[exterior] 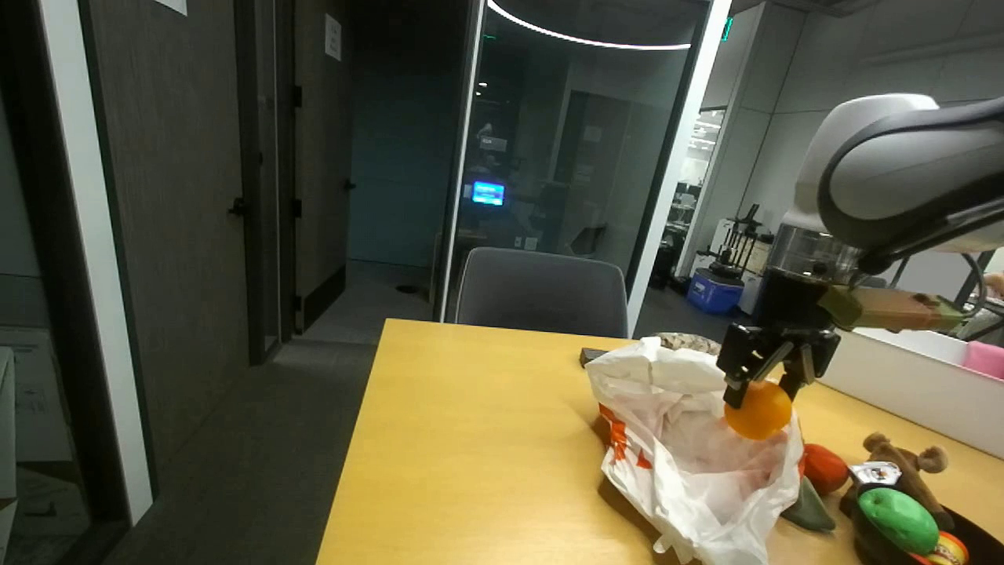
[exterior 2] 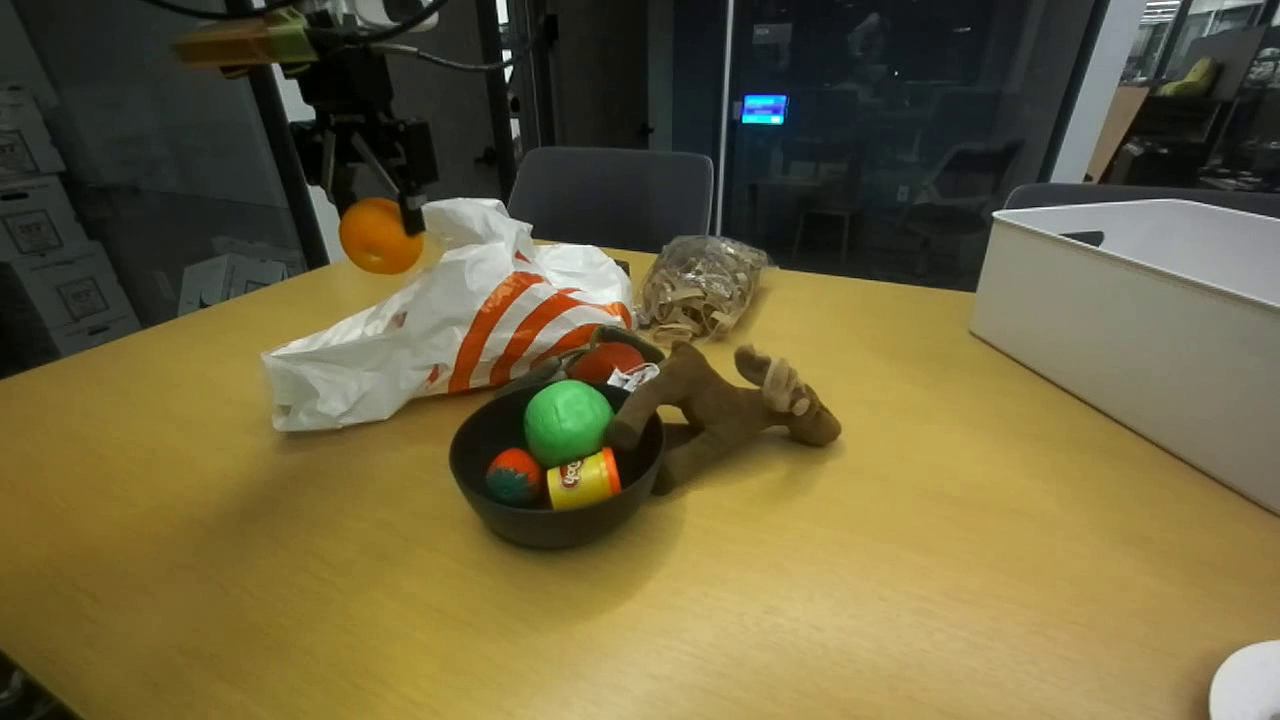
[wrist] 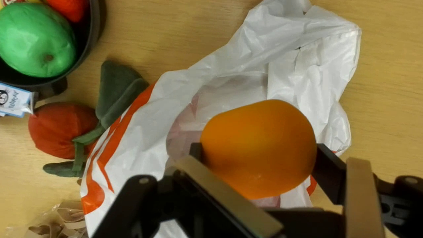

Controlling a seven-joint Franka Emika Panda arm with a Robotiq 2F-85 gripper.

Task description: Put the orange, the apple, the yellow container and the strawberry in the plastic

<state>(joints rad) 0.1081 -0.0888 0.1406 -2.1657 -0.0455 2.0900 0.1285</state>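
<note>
In an exterior view, the nearest thing is part of a white round object (exterior 2: 1248, 688), cut off by the frame at the edge of the wooden table (exterior 2: 860, 600). Past it stands a black bowl (exterior 2: 550, 530) holding three things. In front are the strawberry (exterior 2: 513, 476), red with a green leafy end, and the yellow container (exterior 2: 583, 481), a Play-Doh tub tipped on its side with an orange lid. Behind these two is the green apple (exterior 2: 568, 422).

A brown plush moose (exterior 2: 730, 405) lies against the bowl, one leg over its rim. Between the bowl and the bag is a red plush fruit or vegetable (wrist: 62, 129) with green leaves.

Next comes the white plastic bag (exterior 2: 445, 320), wrinkled and striped in orange-red. The wrist view looks into its open mouth, where creased, pinkish film shows. The gripper (exterior: 762, 390) is above that mouth, its jaws parted by the width of the orange (exterior: 757, 417) and pressing it from both sides; the fruit hangs in the air over the opening.

Farther back sits a clear bag (exterior 2: 700, 285) filled with tan curled strips, and a small dark object (exterior: 594, 357) lies behind the white bag. A large white bin (exterior 2: 1120, 330) stands on the table as well; in an exterior view something pink (exterior: 984, 359) shows inside it. Beyond the table are a grey chair (exterior 2: 615, 200) and a lit blue screen (exterior 2: 765, 109).
</note>
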